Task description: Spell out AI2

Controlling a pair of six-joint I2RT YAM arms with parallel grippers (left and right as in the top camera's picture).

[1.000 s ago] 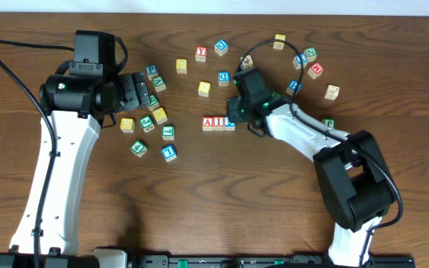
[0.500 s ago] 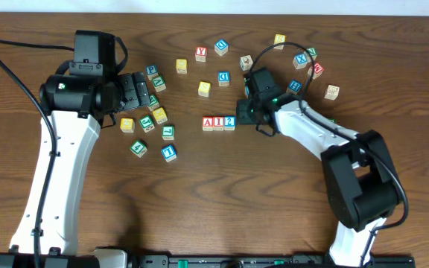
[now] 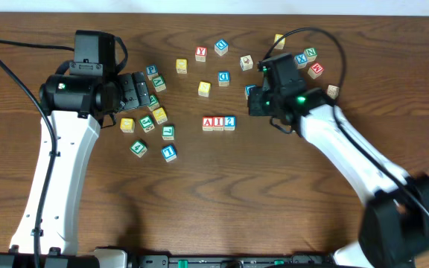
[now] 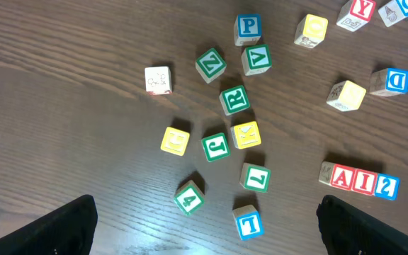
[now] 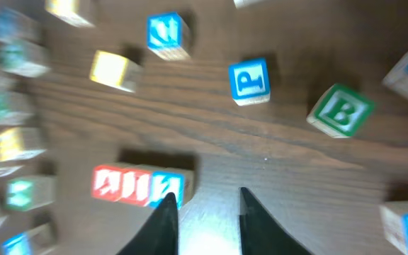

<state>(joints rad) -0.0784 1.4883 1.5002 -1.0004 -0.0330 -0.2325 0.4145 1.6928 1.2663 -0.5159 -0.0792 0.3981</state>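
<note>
Three blocks stand in a touching row on the wooden table: red A (image 3: 208, 123), red I (image 3: 218, 123) and blue 2 (image 3: 229, 122). My right gripper (image 3: 254, 106) is open and empty, a little right of and behind the 2 block. In the blurred right wrist view the row, ending in the 2 block (image 5: 167, 188), lies just left of my open fingers (image 5: 205, 216). My left gripper (image 3: 137, 92) is wide open and empty at the left, over scattered blocks. The left wrist view shows the A block (image 4: 342, 176) and the 2 block (image 4: 386, 186) at the right, with the jaws (image 4: 204, 230) far apart.
Loose letter blocks lie around. A blue P (image 3: 152, 72), a green 4 (image 3: 138, 148) and a blue T (image 3: 169, 152) are on the left. A red Y (image 3: 200, 53), a blue D (image 3: 223, 77) and a yellow block (image 3: 204, 88) are behind the row. A blue X (image 3: 301, 59) and others are at the right.
My right gripper has drawn back to the right, away from the 2 block, and the arm has swung right. The row and the left arm have not moved.
</note>
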